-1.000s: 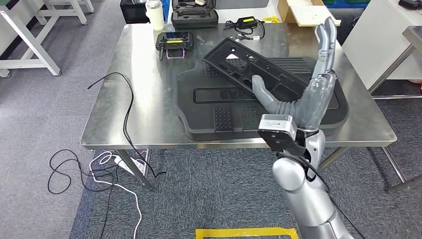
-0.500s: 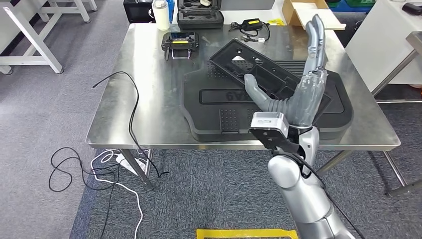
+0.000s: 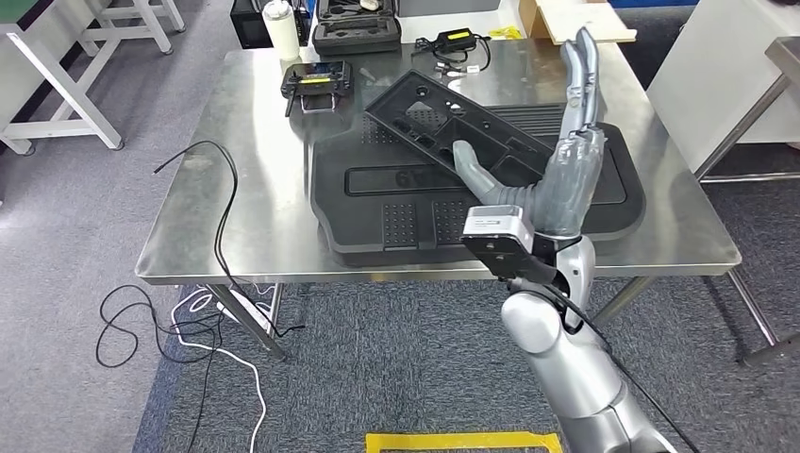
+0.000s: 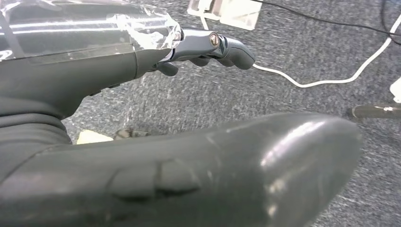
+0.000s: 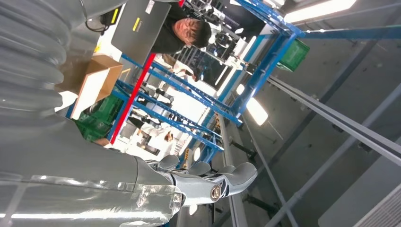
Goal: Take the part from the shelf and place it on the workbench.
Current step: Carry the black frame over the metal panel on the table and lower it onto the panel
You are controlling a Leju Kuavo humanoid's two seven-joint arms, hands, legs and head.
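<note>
The black moulded part [image 3: 443,127] lies tilted on the steel desk [image 3: 245,217], resting across a larger black flat panel [image 3: 396,212] that covers much of the desk's right half. The right hand [image 3: 557,170] is raised upright in front of the part, fingers extended and close together, thumb [image 3: 476,168] pointing toward the part, holding nothing. The left hand [image 4: 208,47] hangs over grey carpet, fingers slightly curled and empty. Toward the desk's far edge lie a black controller [image 3: 316,80], a white bottle [image 3: 280,28] and a black case [image 3: 357,28]. A black cable [image 3: 222,217] trails off the desk's left side.
</note>
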